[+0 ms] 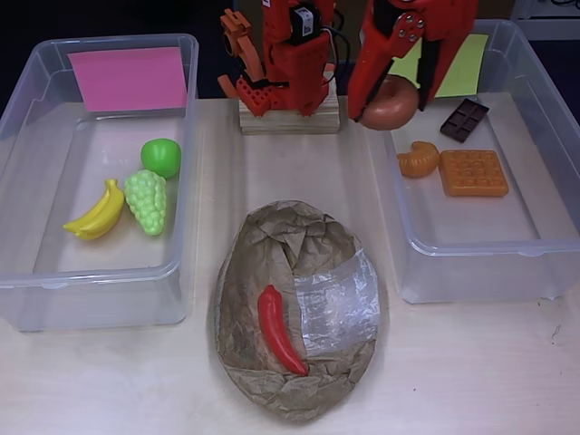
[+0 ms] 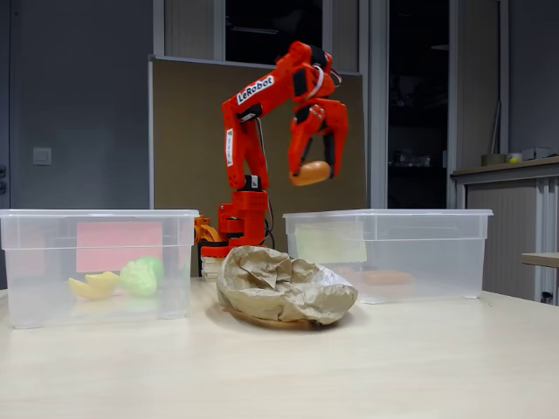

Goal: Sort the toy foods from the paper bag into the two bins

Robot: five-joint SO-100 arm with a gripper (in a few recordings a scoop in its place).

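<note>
Gripper (image 2: 313,171) clenched on brown donut (image 1: 391,104), held in the air above the yellow-green-label bin's (image 1: 544,245) 11 o'clock corner. Croissant (image 1: 419,160), waffle (image 1: 474,173), chocolate bar (image 1: 464,120) lie below. Red chili (image 1: 279,328) rests on paper bag (image 1: 263,263) at 6 o'clock from the arm base; pink-label bin (image 1: 27,290) at 8 o'clock.

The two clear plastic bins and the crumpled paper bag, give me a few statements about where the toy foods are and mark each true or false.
1. The red plastic chili lies on the crumpled brown paper bag. True.
2. The orange gripper is empty. False: it holds the brown toy donut in the air.
3. The yellow toy bananas are in the pink-labelled clear bin. True.
4. The orange waffle shares a bin with the green grapes. False: it sits in the yellow-green-labelled clear bin.
</note>
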